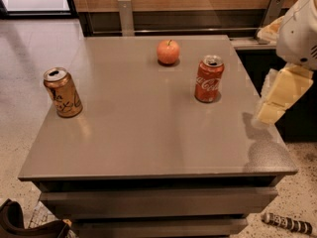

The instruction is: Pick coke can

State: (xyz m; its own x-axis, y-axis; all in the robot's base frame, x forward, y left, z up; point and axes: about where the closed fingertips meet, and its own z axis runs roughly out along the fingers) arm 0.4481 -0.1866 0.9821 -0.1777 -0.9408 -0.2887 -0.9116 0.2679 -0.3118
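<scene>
The red coke can point(208, 79) stands upright on the grey table point(143, 133), right of centre toward the back, with its top opened. My gripper point(276, 97), cream-coloured under a white arm, hangs at the table's right edge. It is to the right of the can and a little nearer the front, apart from it and holding nothing that shows.
An orange-red apple point(168, 51) sits at the back centre, left of and behind the coke can. A gold-brown can point(62, 92) stands upright near the left edge. A dark cabinet and wall rail lie behind; a striped object point(287, 223) lies on the floor at front right.
</scene>
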